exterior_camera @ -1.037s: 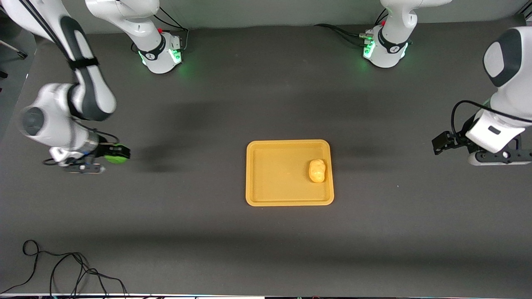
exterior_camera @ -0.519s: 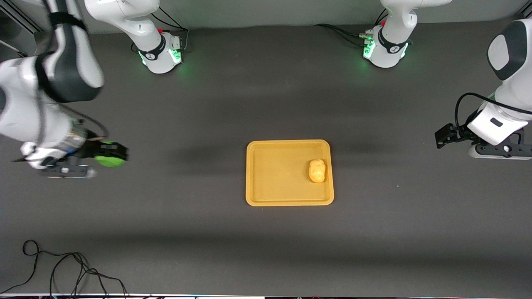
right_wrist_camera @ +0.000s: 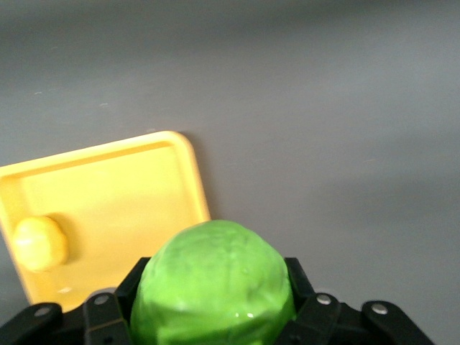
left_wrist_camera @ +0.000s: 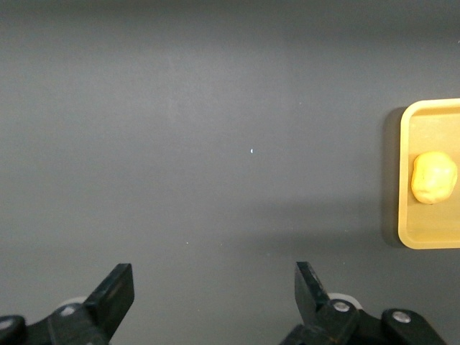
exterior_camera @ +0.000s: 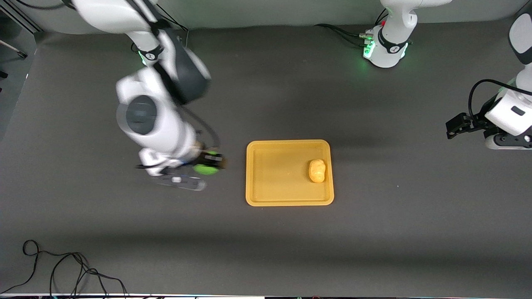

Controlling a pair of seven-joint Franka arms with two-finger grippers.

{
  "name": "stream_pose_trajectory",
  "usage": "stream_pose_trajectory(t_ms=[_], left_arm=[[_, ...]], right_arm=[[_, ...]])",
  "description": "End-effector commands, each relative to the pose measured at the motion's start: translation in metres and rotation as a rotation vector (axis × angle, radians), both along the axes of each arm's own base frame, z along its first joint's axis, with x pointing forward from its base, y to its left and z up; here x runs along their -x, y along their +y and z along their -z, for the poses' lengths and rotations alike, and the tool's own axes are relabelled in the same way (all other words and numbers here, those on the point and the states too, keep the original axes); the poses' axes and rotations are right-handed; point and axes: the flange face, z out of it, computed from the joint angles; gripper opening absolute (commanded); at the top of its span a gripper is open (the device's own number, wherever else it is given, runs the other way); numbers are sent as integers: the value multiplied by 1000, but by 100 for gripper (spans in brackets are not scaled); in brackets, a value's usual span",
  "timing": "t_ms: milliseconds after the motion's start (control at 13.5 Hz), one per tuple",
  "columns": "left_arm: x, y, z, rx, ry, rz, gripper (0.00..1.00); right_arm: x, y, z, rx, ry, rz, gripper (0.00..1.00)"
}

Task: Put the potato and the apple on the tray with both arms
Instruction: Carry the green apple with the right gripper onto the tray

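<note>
Currently the right claw (exterior_camera: 208, 165) is up in the air over bare worktop (exterior_camera: 266, 249) just beside the tray's (exterior_camera: 289, 202) edge at the right arm's end, and its fingers are closed around the apple (exterior_camera: 205, 169), which shows as a bright green ball pinched between them. From the right wrist view the apple (right_wrist_camera: 213, 287) fills the space between the black fingers (right_wrist_camera: 305, 327), with the tray (right_wrist_camera: 108, 194) lying below and ahead of it and the potato (right_wrist_camera: 39, 243) resting inside that tray. In the front view the potato (exterior_camera: 317, 170) lies on the tray floor close to the rim that faces the left arm's end of the worktop, roughly midway between the tray's nearer and farther edges, apart from the apple and from both claws. The tray itself sits flat near the middle of the worktop. The left claw (exterior_camera: 457, 126) hangs over the worktop at the left arm's end, well apart from the tray, and that arm waits. The left wrist view shows the left claw (left_wrist_camera: 214, 302) with its two fingers (left_wrist_camera: 115, 291) spread wide and nothing between them, only dark worktop (left_wrist_camera: 215, 144) beneath, with the tray (left_wrist_camera: 407, 180) and the potato (left_wrist_camera: 433, 177) at the margin of that view. A black cable (exterior_camera: 62, 270) lies coiled on the worktop near the front camera, toward the right arm's end.
</note>
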Motion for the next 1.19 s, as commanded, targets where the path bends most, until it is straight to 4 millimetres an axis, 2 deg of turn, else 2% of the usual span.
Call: stream_pose_trajectory(t_ms=[0,74,148,222,370,519,741,963,1037,1111], left_arm=[[-19,-1,-6,9,44,-12,99],[-20,-1,-5,10,45,-15,99],[-20,-1,-5,10,47,-14,99],[-20,-1,-5,10,47,-11,99],[-26,0,-16,9,22,-11,99],[-32,0,-11,10,31,-11,99],[-24,-3,0,35,44,-15,99],[-20,5,-6,73,26,29,99],[-20,3,-6,73,25,32,99],[-21,3,-6,71,20,33,99]], right_arm=[[22,100,34,-19,-23,37,48],[37,126,50,-29,-34,27,48],[55,153,73,-21,-38,6,48],[59,164,101,-13,-39,0,48],[55,169,162,8,-54,-9,48],[51,170,203,14,-89,-18,48],[44,164,240,7,-115,-10,48],[44,163,254,5,-119,-10,50],[44,163,256,5,-119,-11,64],[44,163,259,8,-117,-9,82]])
